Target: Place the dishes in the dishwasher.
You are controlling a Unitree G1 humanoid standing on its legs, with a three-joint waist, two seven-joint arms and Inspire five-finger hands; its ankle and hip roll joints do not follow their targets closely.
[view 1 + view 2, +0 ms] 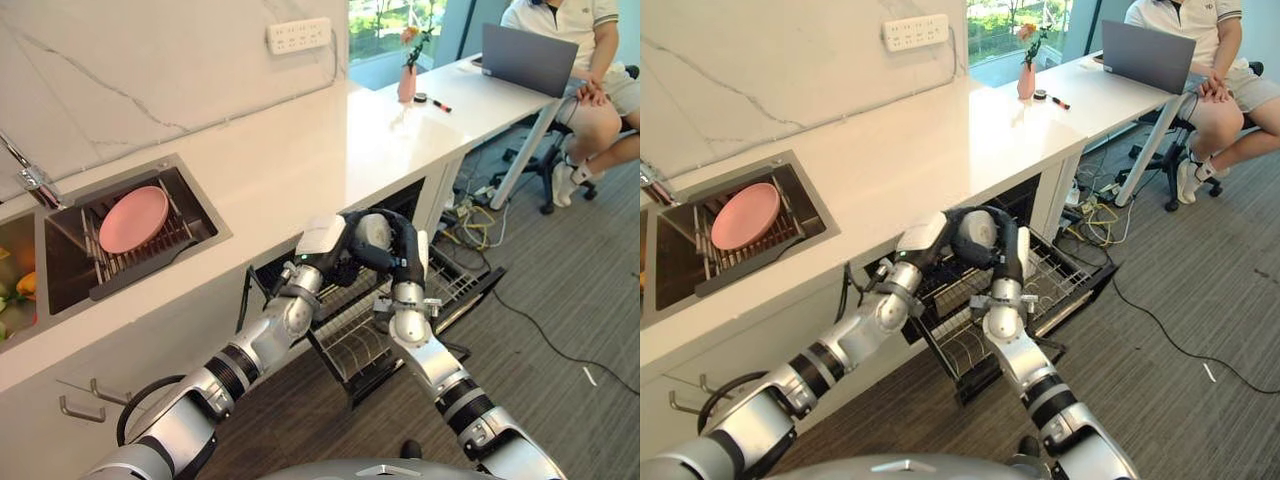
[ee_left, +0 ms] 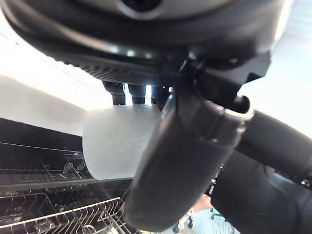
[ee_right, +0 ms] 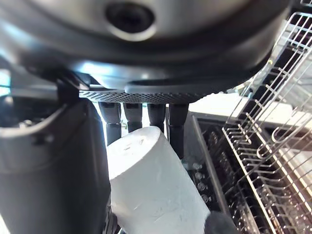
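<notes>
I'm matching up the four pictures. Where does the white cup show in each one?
Left eye: cup at centre, between both hands.
Right eye: centre, above the rack.
Left wrist: centre-left, past the thumb.
Right wrist: lower centre.
Shared landmark: the wire rack.

The white cup (image 3: 151,187) looks matt and faintly chalky, like unglazed ceramic. The dishwasher rack (image 1: 370,325) is thin metal wire with a pale coating. The countertop (image 1: 300,170) is smooth, glossy white stone; the pink plate (image 1: 133,219) looks smooth, satin-finished.
</notes>
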